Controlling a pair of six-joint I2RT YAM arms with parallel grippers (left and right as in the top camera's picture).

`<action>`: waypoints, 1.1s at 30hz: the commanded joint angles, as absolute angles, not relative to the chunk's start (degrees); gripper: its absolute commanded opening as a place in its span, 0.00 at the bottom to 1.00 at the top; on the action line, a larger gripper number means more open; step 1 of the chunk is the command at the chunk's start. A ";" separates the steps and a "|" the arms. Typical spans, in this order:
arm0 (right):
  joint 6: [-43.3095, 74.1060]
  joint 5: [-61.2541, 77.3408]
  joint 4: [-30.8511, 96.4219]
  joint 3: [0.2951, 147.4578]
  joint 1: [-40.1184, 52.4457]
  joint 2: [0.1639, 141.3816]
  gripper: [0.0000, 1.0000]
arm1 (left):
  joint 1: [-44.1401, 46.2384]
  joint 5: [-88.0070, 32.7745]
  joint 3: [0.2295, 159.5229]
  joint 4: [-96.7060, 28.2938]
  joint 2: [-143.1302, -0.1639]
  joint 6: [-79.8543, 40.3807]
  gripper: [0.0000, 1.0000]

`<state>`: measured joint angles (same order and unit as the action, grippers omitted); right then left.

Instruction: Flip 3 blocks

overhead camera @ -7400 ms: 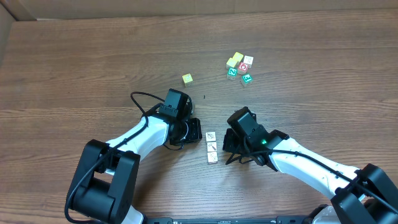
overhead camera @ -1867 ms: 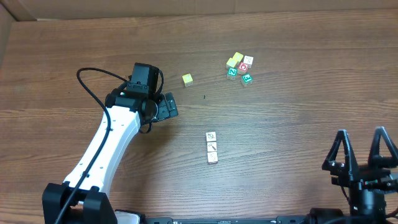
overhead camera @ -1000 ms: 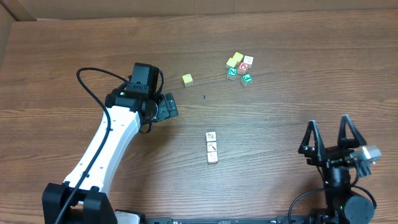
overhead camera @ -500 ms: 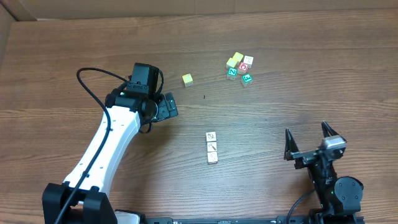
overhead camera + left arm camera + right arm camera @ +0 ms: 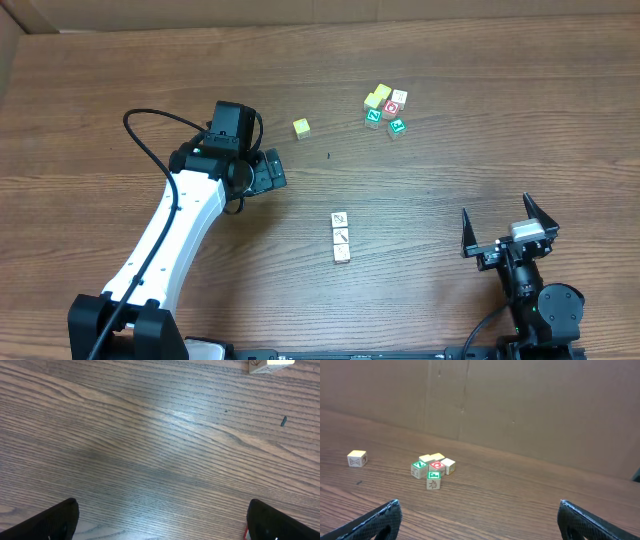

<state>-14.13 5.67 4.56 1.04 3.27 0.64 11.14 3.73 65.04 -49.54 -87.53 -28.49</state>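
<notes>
Lying in one column — three pale blocks (image 5: 341, 237) (seemingly touching).

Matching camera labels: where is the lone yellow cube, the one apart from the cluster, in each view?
Overhead: lone yellow cube at upper middle, left of the letter-cube cluster.
Left wrist: top right edge, partly cropped.
Right wrist: far left, left of the cluster.
Shared landmark: the dark speck near the cube links the overhead and left wrist views; the cluster links the overhead and right wrist views.
</notes>
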 commanded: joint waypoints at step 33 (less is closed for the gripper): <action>-14.83 5.19 4.40 0.45 0.89 0.16 1.00 | 11.51 4.67 65.63 -49.41 -84.12 -27.86 1.00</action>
<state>-14.66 5.56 4.56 1.04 1.15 0.64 11.16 3.73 65.04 -49.54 -87.33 -28.51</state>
